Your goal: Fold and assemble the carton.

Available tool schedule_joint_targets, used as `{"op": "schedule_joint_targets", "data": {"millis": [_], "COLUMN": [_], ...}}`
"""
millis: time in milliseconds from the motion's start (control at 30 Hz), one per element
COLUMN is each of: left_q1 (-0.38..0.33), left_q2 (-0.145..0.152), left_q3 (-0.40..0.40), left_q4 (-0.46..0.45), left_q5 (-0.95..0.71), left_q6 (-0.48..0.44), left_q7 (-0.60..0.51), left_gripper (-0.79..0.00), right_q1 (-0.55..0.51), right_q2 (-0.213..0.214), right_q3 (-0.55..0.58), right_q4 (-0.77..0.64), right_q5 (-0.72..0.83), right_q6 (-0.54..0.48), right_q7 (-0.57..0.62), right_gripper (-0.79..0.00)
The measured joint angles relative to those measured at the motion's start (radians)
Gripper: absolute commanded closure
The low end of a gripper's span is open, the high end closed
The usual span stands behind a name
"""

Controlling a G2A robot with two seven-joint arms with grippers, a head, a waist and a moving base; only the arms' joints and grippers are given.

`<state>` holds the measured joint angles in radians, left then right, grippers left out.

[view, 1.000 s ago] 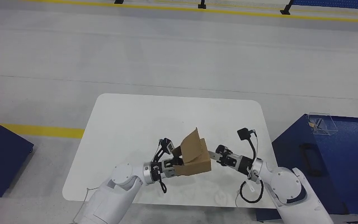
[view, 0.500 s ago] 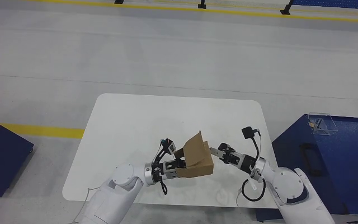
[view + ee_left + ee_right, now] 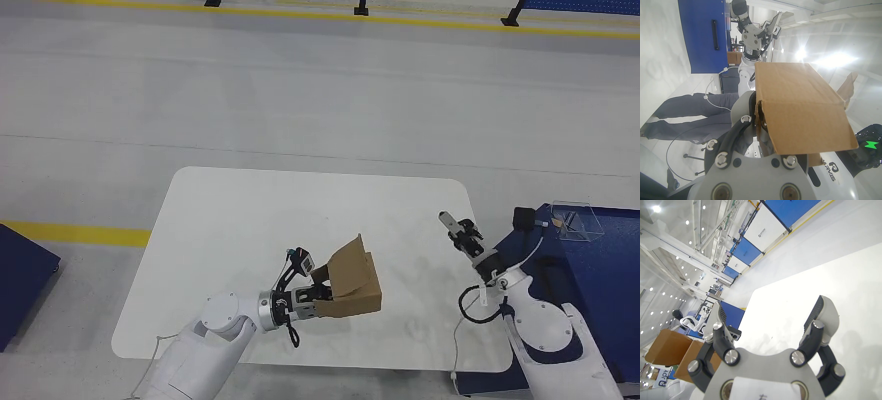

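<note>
A brown carton (image 3: 350, 280), partly formed with one flap standing up, is held just above the white table (image 3: 250, 220) near its front edge. My left gripper (image 3: 312, 297) is shut on the carton's near wall; in the left wrist view the carton (image 3: 802, 106) covers the fingers. My right gripper (image 3: 452, 222) hangs open over the table's right edge, well apart from the carton. In the right wrist view its fingers (image 3: 821, 311) stand wide with nothing between them, and the carton (image 3: 670, 349) shows off to one side. The left wrist view also catches the right gripper (image 3: 770, 24) far off.
A blue cabinet (image 3: 590, 290) stands close beside the table's right edge, with a clear plastic holder (image 3: 575, 220) on top. Another blue block (image 3: 20, 280) sits off the left side. The table's far half is bare white surface.
My right gripper has left the carton's right side and swung up and away to the table's right edge. The carton has tipped slightly and stays in my left gripper.
</note>
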<state>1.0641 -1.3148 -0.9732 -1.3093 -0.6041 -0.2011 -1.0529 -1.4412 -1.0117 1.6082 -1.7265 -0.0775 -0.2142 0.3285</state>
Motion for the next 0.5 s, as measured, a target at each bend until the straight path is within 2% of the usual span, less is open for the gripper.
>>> {"op": "schedule_joint_targets", "data": {"millis": [67,500], "left_q1": [0.000,0.000], "left_q2": [0.000,0.000], "left_q3": [0.000,0.000], "left_q4": [0.000,0.000], "left_q5": [0.000,0.000], "left_q6": [0.000,0.000], "left_q7": [0.000,0.000], "left_gripper": [0.000,0.000], "right_q1": [0.005,0.004], "right_q2": [0.000,0.000], "right_q3": [0.003,0.002], "right_q4": [0.008,0.007], "right_q5": [0.037,0.026], "right_q6": [-0.015,-0.011], "right_q7": [0.013,0.013], "right_gripper": [-0.785,-0.785]}}
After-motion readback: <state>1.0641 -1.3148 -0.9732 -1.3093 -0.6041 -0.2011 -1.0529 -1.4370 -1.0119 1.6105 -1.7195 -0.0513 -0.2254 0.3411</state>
